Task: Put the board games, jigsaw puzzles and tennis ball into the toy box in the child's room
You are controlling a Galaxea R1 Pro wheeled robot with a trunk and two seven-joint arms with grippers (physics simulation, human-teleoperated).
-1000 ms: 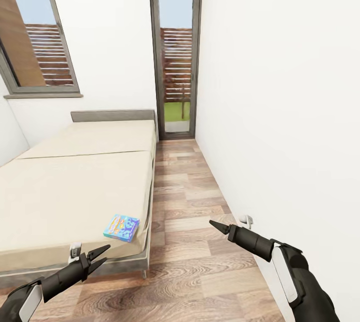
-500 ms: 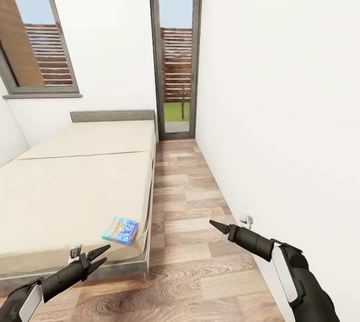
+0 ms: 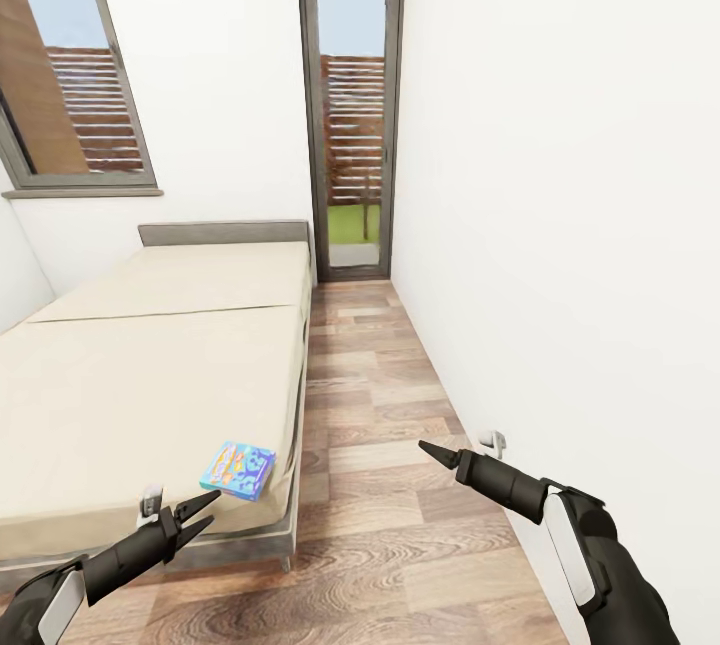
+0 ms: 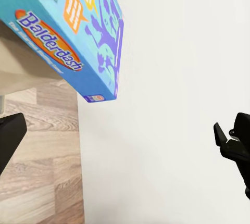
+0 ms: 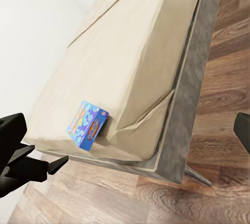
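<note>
Lying flat near the bed's corner, blue board game; left claw and right claw both wide, empty.

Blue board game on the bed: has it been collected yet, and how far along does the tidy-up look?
Not collected. The blue board game lies on the bed near its foot corner. The left gripper hangs open just short of it, holding nothing; the right gripper is over the wood floor, also empty. Nothing visible counts as done: the toy box and table are out of frame here, so their state can't be judged.
</note>
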